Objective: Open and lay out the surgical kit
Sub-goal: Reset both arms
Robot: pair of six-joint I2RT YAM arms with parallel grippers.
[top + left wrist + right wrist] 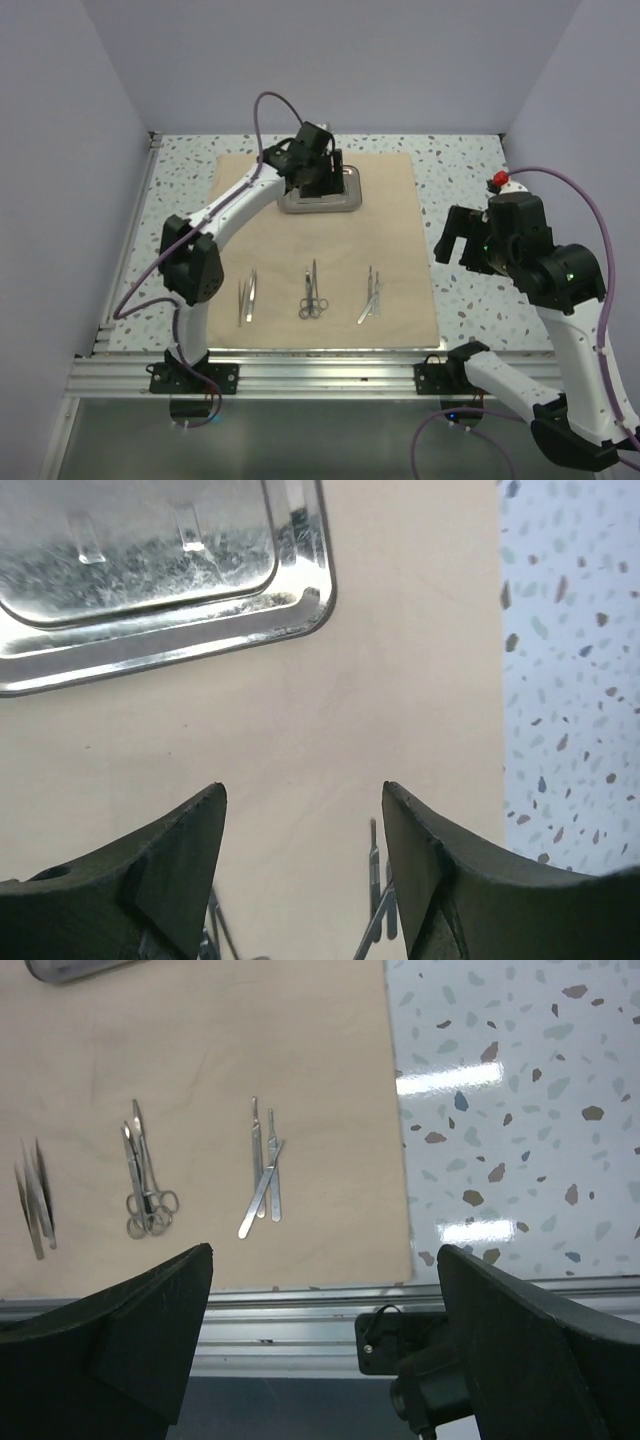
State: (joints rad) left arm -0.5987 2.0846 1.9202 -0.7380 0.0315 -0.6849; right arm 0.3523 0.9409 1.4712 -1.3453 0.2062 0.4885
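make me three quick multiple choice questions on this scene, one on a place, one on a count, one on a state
1. Where is the steel tray?
A) on the far part of the cloth
B) on the bare table
C) by the arm bases

2. How many groups of instruments lie in the near row?
A) two
B) three
C) five

3. How is the right claw?
A) shut on the cloth
B) shut on the tray
C) open, holding nothing

Answers:
1 A, the tray lies on the cloth's far half.
2 B, tweezers, scissors and slim tools form three groups.
3 C, its fingers stand wide apart with nothing between them.
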